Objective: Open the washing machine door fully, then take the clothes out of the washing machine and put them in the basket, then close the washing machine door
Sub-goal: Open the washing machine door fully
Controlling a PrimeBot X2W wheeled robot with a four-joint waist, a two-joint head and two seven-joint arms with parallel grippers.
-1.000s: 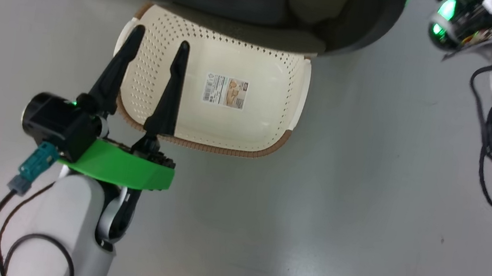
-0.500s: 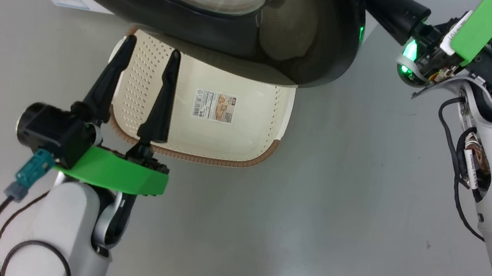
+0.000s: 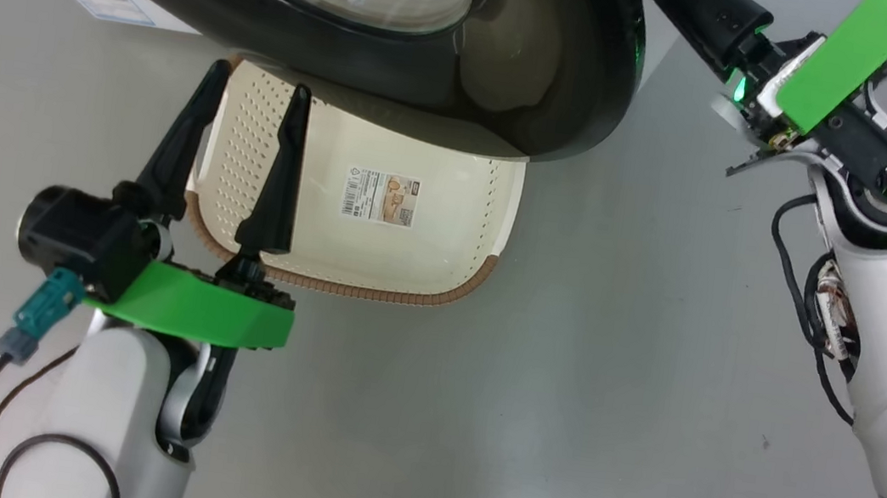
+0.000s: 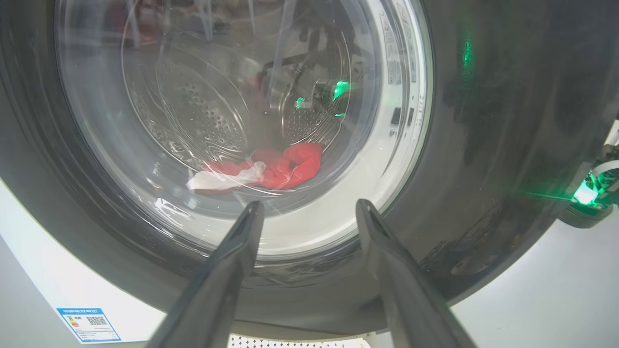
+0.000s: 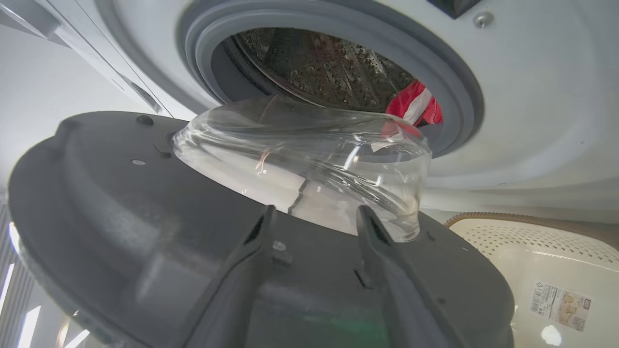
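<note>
Ok: washing machine [image 5: 508, 121] at top of right wrist view, drum [image 5: 314, 63] exposed. Its washing machine door [image 3: 551, 83] is part-open across top of head view, overhanging the basket [image 3: 444, 241] (far end hidden). Red clothes [image 5: 413, 104] lie low in drum, beyond both grippers. Left gripper [image 3: 260, 79] spread, empty, over basket's left end. Right gripper [image 5: 315, 210] spread over door's inner face, clamping nothing.

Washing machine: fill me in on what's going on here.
The washing machine door is partly open, and the right gripper, fingers apart, points at its inner face by the glass bowl. The left gripper hovers open over the basket, which sits empty on the floor, partly under the door. The red clothes lie in the drum of the washing machine; none are out yet.
</note>
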